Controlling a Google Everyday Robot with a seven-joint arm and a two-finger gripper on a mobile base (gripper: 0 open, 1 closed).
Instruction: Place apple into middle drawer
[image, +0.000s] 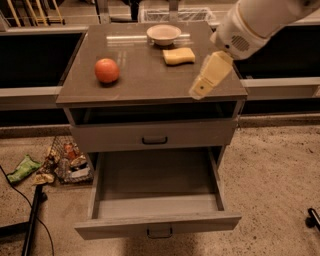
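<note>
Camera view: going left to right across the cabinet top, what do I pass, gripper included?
First the apple → bowl → yellow sponge, nearer than the bowl → gripper, hanging above the cabinet top near its right front edge.

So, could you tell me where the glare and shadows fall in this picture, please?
Camera view: a pale streak of glare crosses the cabinet top beside the bowl; the apple throws a shadow at its base; the gap under the top is dark; the gripper hangs over the top's front right corner; the open drawer is dimly lit.
</note>
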